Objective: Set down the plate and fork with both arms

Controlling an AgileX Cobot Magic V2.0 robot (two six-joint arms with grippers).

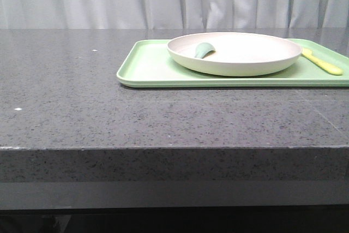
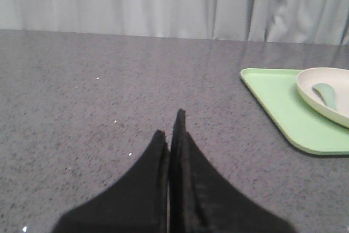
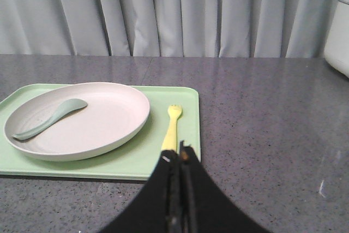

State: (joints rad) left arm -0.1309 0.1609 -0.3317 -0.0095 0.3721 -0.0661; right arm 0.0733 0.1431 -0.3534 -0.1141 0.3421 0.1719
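The cream-white plate (image 1: 234, 53) sits on a light green tray (image 1: 147, 66) at the back right of the table. The pale yellow fork (image 1: 323, 62) lies on the tray just right of the plate. In the right wrist view the plate (image 3: 98, 124) and fork (image 3: 172, 126) lie ahead of my right gripper (image 3: 179, 155), which is shut and empty short of the tray's near edge. My left gripper (image 2: 170, 126) is shut and empty over bare table, well left of the tray (image 2: 278, 107) and plate (image 2: 338, 107). Neither gripper shows in the front view.
A grey-green spoon (image 1: 204, 50) lies inside the plate; it also shows in the right wrist view (image 3: 49, 118). A white object (image 3: 339, 42) stands at the far right edge of the right wrist view. Grey curtains hang behind the dark speckled table (image 1: 82, 107).
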